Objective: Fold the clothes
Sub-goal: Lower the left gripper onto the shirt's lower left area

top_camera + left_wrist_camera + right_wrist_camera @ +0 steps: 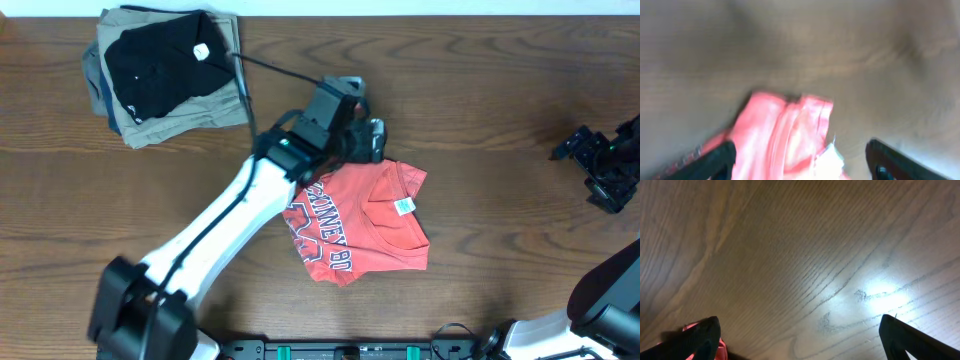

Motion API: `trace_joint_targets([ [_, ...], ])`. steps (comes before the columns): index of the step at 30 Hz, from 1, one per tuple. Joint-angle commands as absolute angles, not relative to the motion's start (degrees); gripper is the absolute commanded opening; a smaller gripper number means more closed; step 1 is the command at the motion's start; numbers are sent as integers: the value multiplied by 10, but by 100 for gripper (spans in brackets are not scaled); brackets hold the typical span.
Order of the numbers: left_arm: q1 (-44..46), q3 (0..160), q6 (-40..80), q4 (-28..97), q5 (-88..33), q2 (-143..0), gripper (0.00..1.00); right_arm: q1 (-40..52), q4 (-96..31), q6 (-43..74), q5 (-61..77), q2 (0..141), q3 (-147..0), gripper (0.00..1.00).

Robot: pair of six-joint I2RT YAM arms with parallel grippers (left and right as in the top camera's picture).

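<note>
The clothes, a red-orange T-shirt, lie folded into a rough square at the table's middle, with white block lettering on the left and a small white neck tag near the collar. My left gripper hovers at the shirt's far edge. In the blurred left wrist view its jaws stand wide apart; the left gripper is open over the shirt and its tag, gripping nothing. My right gripper rests at the far right, away from the shirt; the right gripper is open over bare wood.
A stack of folded garments, a black one with a white tag on top of khaki and blue, sits at the back left. The left arm stretches diagonally from the front left. A sliver of red cloth shows in the right wrist view.
</note>
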State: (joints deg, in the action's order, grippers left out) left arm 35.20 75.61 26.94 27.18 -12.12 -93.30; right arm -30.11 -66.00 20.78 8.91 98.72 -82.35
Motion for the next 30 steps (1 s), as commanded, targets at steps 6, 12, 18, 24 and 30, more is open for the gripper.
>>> trace_joint_targets([
  [6, 356, 730, 269, 489, -127, -940, 86, -306, -660, 207, 83, 977, -830, 99],
  [12, 380, 656, 307, 492, -141, -959, 74, -306, -660, 207, 83, 977, -830, 99],
  [18, 417, 584, 308, 444, -165, -976, 67, -306, -660, 207, 83, 977, -830, 99],
  [24, 444, 543, 343, 442, -165, -989, 67, -306, -660, 207, 83, 977, -830, 99],
  [30, 445, 545, 350, 481, -212, -978, 62, -306, -660, 207, 83, 977, -830, 99],
])
